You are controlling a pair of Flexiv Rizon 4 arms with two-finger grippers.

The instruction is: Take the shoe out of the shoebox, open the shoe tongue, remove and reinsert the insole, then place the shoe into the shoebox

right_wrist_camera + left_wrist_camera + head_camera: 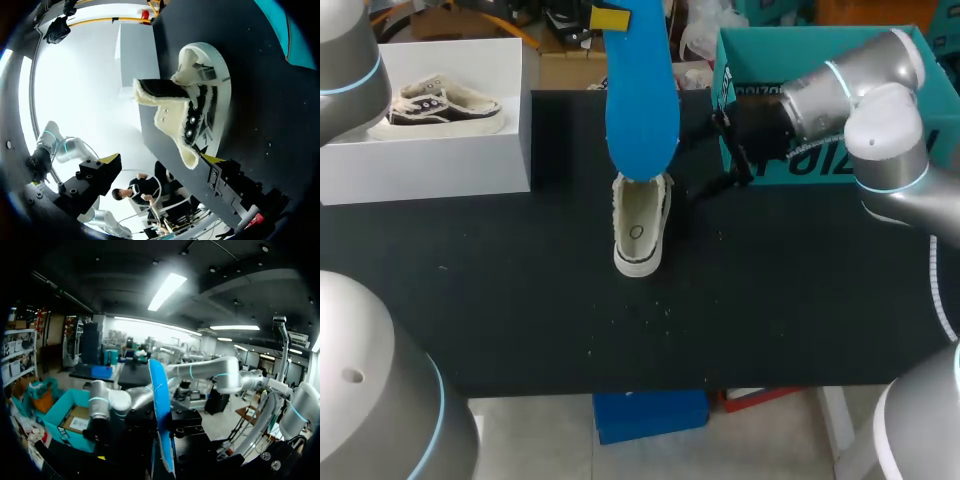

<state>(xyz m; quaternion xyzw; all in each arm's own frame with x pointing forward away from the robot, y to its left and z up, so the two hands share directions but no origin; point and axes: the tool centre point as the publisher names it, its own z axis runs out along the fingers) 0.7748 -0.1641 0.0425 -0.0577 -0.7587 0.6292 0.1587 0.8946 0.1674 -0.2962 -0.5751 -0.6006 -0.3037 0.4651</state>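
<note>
Blue insole [642,90] raised over shoe [640,228]; white shoebox [430,165] holds second shoe [440,105].

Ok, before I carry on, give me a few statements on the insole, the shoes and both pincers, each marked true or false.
1. The blue insole is out of the shoe, held up by the left pincer. True.
2. The shoe without its insole sits inside the white shoebox. False: it stands on the black table, outside the box.
3. The right pincer is shut on that shoe. False: its fingers stand wide apart, only one beside the shoe.
4. A second shoe lies in the white shoebox. True.
</note>
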